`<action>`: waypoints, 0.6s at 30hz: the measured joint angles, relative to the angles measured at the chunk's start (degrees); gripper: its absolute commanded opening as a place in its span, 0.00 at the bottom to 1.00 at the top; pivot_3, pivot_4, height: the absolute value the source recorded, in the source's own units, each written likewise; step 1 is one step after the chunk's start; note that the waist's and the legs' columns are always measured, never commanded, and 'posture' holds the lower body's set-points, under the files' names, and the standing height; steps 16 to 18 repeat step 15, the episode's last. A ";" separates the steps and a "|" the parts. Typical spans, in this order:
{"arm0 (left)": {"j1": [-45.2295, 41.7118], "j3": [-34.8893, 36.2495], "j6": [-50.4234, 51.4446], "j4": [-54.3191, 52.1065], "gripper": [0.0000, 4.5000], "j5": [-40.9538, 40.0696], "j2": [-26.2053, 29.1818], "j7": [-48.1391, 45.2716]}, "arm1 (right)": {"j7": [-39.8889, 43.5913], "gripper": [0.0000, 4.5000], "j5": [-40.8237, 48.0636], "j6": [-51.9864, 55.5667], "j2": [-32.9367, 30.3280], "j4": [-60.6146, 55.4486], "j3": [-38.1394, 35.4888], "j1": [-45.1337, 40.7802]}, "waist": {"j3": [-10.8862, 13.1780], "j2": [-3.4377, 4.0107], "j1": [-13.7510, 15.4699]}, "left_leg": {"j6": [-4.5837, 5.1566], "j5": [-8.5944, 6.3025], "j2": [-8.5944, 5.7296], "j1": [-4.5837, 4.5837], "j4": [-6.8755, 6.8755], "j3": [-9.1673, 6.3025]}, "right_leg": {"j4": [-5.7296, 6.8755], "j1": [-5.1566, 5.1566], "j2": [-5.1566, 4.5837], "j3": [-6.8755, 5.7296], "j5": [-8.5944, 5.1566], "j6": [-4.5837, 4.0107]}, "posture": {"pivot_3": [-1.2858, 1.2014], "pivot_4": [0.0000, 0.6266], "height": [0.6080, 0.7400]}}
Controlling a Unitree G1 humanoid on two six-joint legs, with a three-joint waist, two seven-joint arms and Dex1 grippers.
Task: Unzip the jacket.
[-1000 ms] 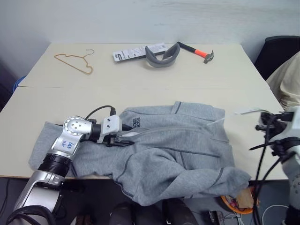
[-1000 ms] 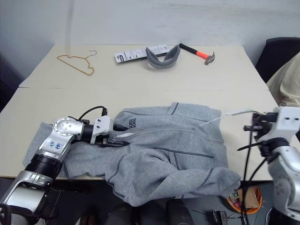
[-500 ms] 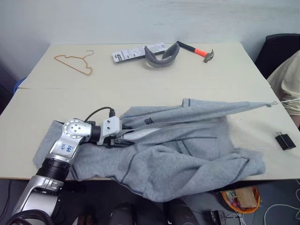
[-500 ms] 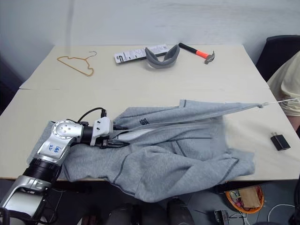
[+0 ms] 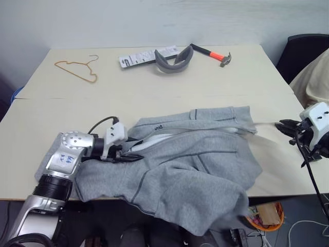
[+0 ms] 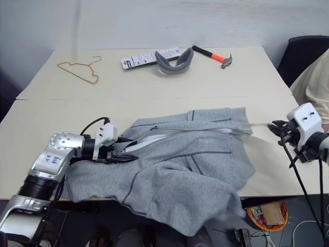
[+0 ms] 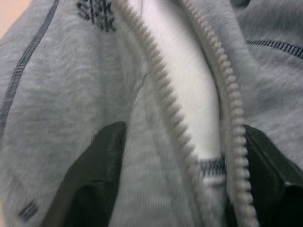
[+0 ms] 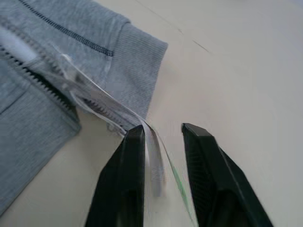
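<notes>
The jacket (image 5: 190,170) lies sprawled across the near side of the table (image 5: 154,92), its lower part spilling over the near edge. The zip (image 7: 180,118) is parted along what I can see of it, pale lining showing between the two rows of teeth, so the job looks mostly done.

At the near left, the left gripper (image 5: 126,157) sits at one end of the opening. Its dark fingers (image 7: 102,156) are spread wide on either side of the zip, with cloth between them, not pinching anything; I'd guess it is placed there to steady that end.

Over at the right edge, the right gripper (image 8: 163,135) hovers just off the jacket's ribbed corner. Its fingers stand partly apart, and the thin hang tags (image 8: 154,156) trail loosely between them. Whether it has any real hold on them I can't tell; it looks more like letting go.

Farther back, well clear of the jacket, lie a wire hanger (image 5: 77,69), a grey strap (image 5: 172,57) beside a card, and a hammer (image 5: 213,54).
</notes>
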 measured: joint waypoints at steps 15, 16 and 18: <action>-15.03 8.07 1.95 22.57 1.00 -1.36 25.48 -12.65 | 32.34 1.00 12.63 17.37 -16.65 2.25 -30.53 17.85 | 0.40 -0.66 -0.47 | 0.08 -0.11 -0.01 0.08 -0.32 0.43 | -0.17 -0.24 -0.08 -0.01 -0.02 -0.02 | 0.52 0.24 1.00; -15.03 8.07 1.95 22.57 1.00 -1.36 25.48 -12.65 | 32.34 1.00 12.63 17.37 -16.65 2.25 -30.53 17.85 | 0.40 -0.66 -0.47 | 0.08 -0.11 -0.01 0.08 -0.32 0.43 | -0.17 -0.24 -0.08 -0.01 -0.02 -0.02 | 0.52 0.24 1.00; -15.03 8.07 1.95 22.57 1.00 -1.36 25.48 -12.65 | 32.34 1.00 12.63 17.37 -16.65 2.25 -30.53 17.85 | 0.40 -0.66 -0.47 | 0.08 -0.11 -0.01 0.08 -0.32 0.43 | -0.17 -0.24 -0.08 -0.01 -0.02 -0.02 | 0.52 0.24 1.00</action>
